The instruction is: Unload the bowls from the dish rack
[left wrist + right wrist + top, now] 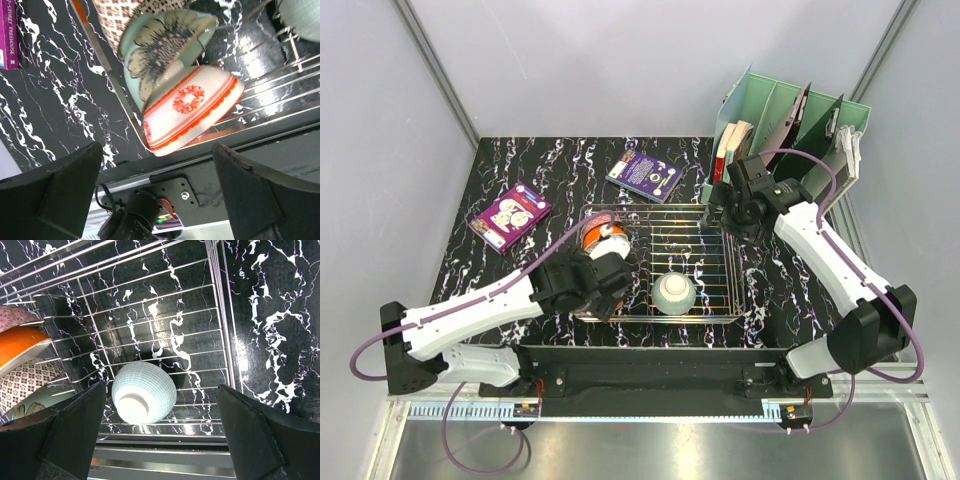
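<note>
The chrome wire dish rack [712, 232] sits mid-table. At its left end several bowls lean together on edge: orange [603, 238], a white one with red trim [190, 112], a green one with dark flowers [160, 55], and a brown-patterned one [25, 382]. A pale celadon bowl [674, 293] [144, 391] lies upside down near the rack's front. My left gripper [602, 290] [157, 152] hovers open just over the white-and-red bowl, not touching it. My right gripper [725, 210] [161, 389] hangs open high above the rack's far right corner, holding nothing.
A purple book [645, 175] lies behind the rack and a magenta book [510, 216] lies at the left. The mint-green file organizer [790, 120] stands at the back right, close behind my right arm. The arms' black base rail [175, 187] runs along the near edge.
</note>
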You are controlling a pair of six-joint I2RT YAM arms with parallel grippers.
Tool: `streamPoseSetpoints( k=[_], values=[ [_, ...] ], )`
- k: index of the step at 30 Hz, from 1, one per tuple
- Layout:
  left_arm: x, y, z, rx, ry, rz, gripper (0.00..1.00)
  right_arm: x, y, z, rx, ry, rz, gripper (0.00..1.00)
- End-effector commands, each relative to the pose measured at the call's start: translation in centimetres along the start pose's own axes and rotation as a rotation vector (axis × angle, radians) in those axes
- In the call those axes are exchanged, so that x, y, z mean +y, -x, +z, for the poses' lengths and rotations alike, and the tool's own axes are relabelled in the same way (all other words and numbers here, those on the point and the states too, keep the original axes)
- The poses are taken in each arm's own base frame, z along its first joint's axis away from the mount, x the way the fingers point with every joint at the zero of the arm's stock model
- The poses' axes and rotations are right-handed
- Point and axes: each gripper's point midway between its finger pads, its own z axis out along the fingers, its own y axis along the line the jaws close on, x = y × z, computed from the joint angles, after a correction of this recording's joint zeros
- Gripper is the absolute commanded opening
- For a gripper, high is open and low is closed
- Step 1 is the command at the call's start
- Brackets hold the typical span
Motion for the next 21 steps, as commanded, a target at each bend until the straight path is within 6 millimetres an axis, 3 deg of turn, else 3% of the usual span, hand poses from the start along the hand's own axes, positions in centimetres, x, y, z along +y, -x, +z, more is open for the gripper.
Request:
streamPoseSetpoints(
  k=[1, 3, 6, 14, 21],
  values=[
    [-0.2, 0.2, 0.4, -0.048, 0.032, -0.001, 0.96, 0.5, 0.8, -1.3, -0.049, 0.05, 0.007, 0.98],
    [-0.2, 0.0, 0.7, -0.05, 0.042, -0.01, 0.95, 0.5, 0.8, -1.4, -0.053, 0.058, 0.008, 0.98],
    [0.3, 0.0, 1.5, -0.055, 0.091, 0.009, 0.86, 0.8, 0.8, -1.4, -0.051, 0.071, 0.007, 1.0],
    [0.2, 0.0, 3.4, -0.052, 0.16, 0.052, 0.82, 0.6, 0.9, -2.0, -0.072, 0.083, -0.024, 1.0],
    [0.3, 0.3, 3.9, -0.089, 0.173, 0.015, 0.79, 0.2, 0.0, -2.1, -0.06, 0.092, -0.009, 1.0]
  ],
)
